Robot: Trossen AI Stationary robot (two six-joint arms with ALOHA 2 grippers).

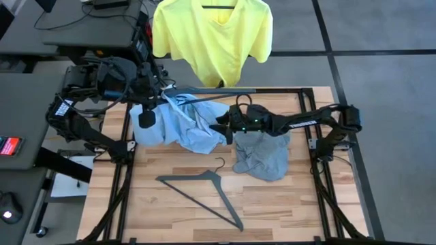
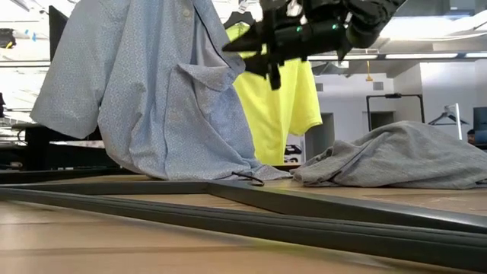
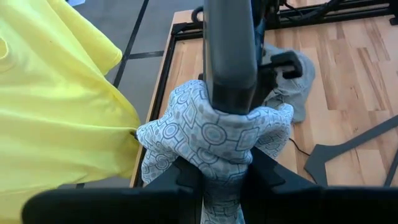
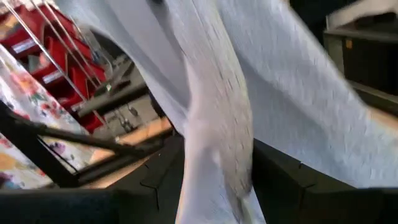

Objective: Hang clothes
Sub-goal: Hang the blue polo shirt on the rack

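Left hand (image 3: 221, 171) grips the patterned pale blue shirt (image 1: 178, 121), draped, crumpled.

You have three garments in view: one yellow T-shirt (image 1: 212, 37) at the top centre of the high view, one blue shirt (image 1: 178, 122) left of centre, and one grey T-shirt (image 1: 262, 155) right of centre. You can count three hangers: one (image 1: 204, 192) lying bare at the lower centre, one hanger bar (image 1: 204, 90) above the blue shirt, and one hook (image 1: 219, 5) over the yellow T-shirt at the top edge. You have two arms, one per side, each ending in one gripper: left gripper (image 1: 148, 102), right gripper (image 1: 219, 126).
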